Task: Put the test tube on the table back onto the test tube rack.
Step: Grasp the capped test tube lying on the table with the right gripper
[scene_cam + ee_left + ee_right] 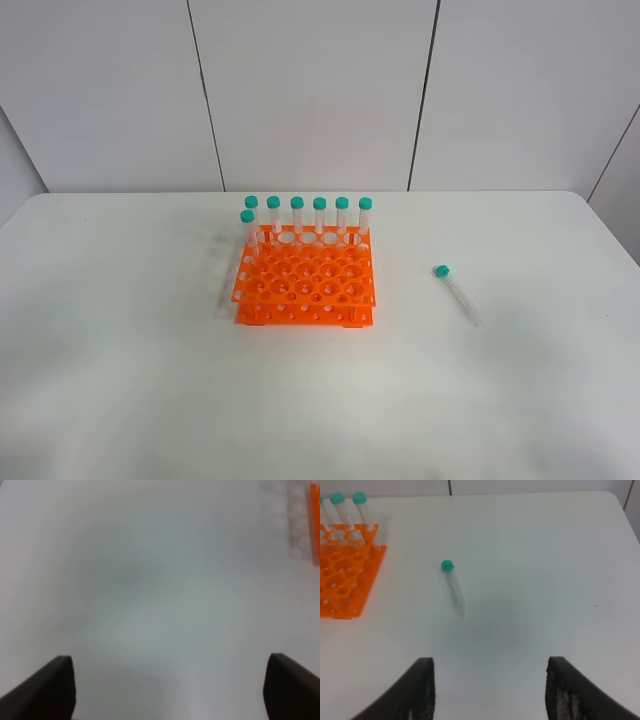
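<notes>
We count eight teal-capped tubes (319, 215) in all: seven upright in the test tube rack (305, 312) and one test tube (457, 293) lying on the table (120, 350). We see one rack, one table and two grippers, the left gripper (171, 662) and the right gripper (490, 664)

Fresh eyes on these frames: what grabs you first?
The bright orange test tube rack mid-table, with seven teal-capped tubes standing at its far side. Then the lone test tube lying flat on the white table to the rack's right, in view of the open right hand.
</notes>
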